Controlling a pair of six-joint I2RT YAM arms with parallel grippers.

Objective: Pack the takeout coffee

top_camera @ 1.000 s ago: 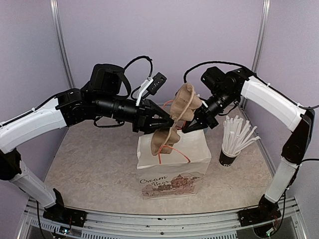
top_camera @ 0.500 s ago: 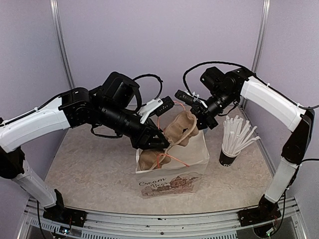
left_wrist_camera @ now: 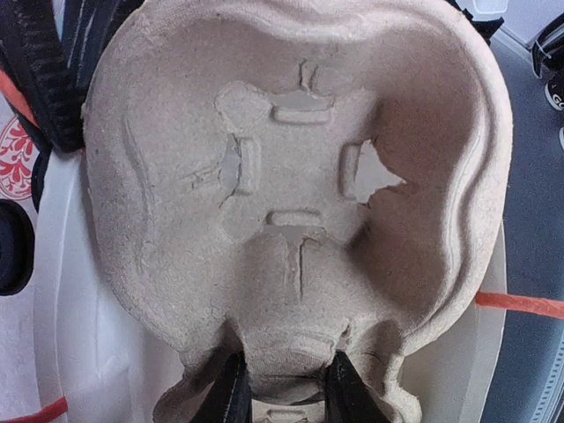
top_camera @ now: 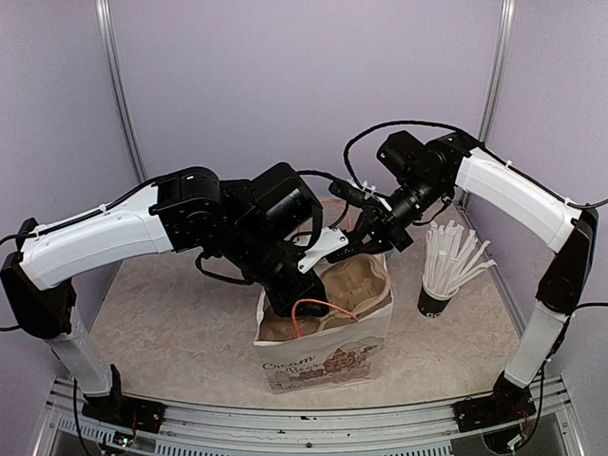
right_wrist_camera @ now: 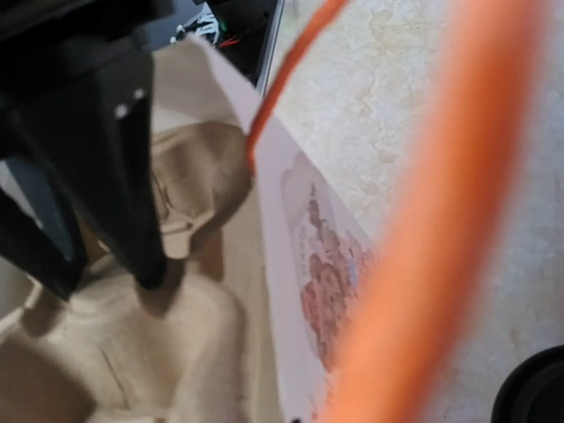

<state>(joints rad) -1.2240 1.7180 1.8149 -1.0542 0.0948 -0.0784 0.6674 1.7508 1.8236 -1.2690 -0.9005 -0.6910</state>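
Observation:
No white paper cups with black lids show in any view. My left gripper [top_camera: 306, 300] reaches down into the white paper bag [top_camera: 323, 356], shut on the narrow middle of an empty brown pulp cup carrier [top_camera: 359, 277]. In the left wrist view its gripper [left_wrist_camera: 284, 381] pinches the carrier [left_wrist_camera: 291, 176], which fills the frame. My right gripper [top_camera: 369, 239] is at the bag's far rim; its fingers do not show in the right wrist view, where a blurred orange handle [right_wrist_camera: 423, 247] runs close past the camera, over the bag wall [right_wrist_camera: 300, 291] and the carrier [right_wrist_camera: 150, 352].
A dark cup of white straws [top_camera: 446, 266] stands on the table right of the bag. An orange handle loop [top_camera: 313, 309] hangs over the bag's mouth. Both arms meet above the bag. Purple walls and metal posts enclose the table.
My left gripper has swung down and lowered the pulp carrier from above the bag into its mouth. My right gripper has stayed at the bag's far rim.

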